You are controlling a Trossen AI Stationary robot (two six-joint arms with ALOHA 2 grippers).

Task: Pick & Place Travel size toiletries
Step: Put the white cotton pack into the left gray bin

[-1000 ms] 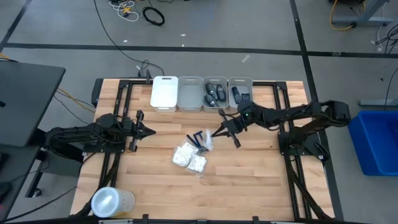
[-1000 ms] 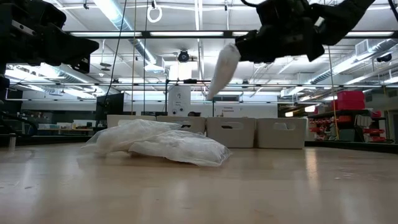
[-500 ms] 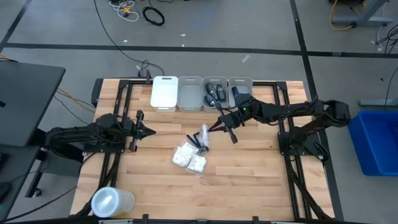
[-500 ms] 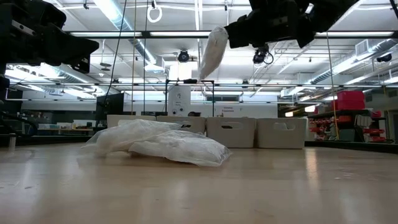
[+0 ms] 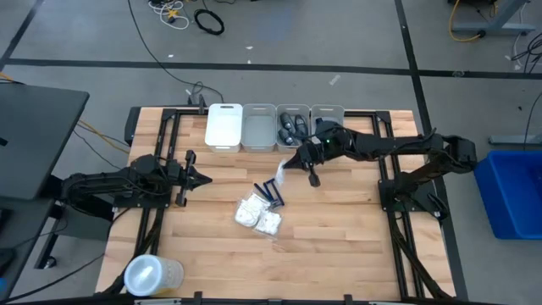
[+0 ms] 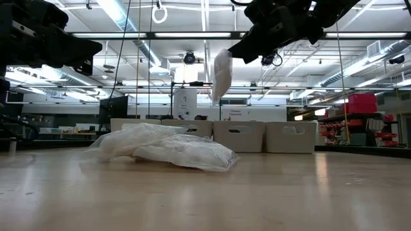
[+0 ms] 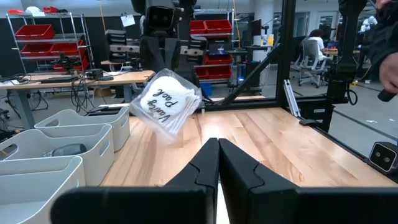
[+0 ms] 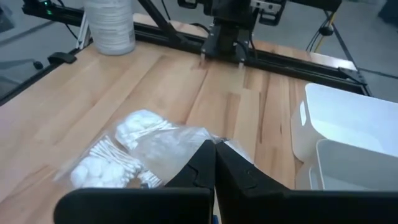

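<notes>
My right gripper [image 5: 294, 163] hangs above the table's middle, in front of the bins, shut on a white crinkly packet [image 5: 282, 172]. That packet also shows in the low view [image 6: 222, 74] and the left wrist view [image 7: 166, 106]. Under it, dark blue razors [image 5: 271, 193] and two more white packets [image 5: 259, 217] lie flat on the wood. My left gripper [image 5: 199, 178] waits shut and level at the table's left, touching nothing. My right gripper pinches the packet's top edge [image 8: 198, 142] between its two fingers. The fingers slant down from the table's right side. The packet hangs below them, nearly upright, clear of the table; one layer or several, I cannot tell.
A row of white bins [image 5: 259, 127] runs along the far edge: the leftmost is empty [image 5: 224, 127] and two on the right hold dark items [image 5: 294, 127]. A large clear round tub [image 5: 152, 275] stands at the near left corner. Bare wood lies on either side of the pile.
My right gripper has risen and gone toward the far edge and the bins, rolling a little, still shut on the packet. The packet has been carried higher and away from the pile, and now hangs more upright.
</notes>
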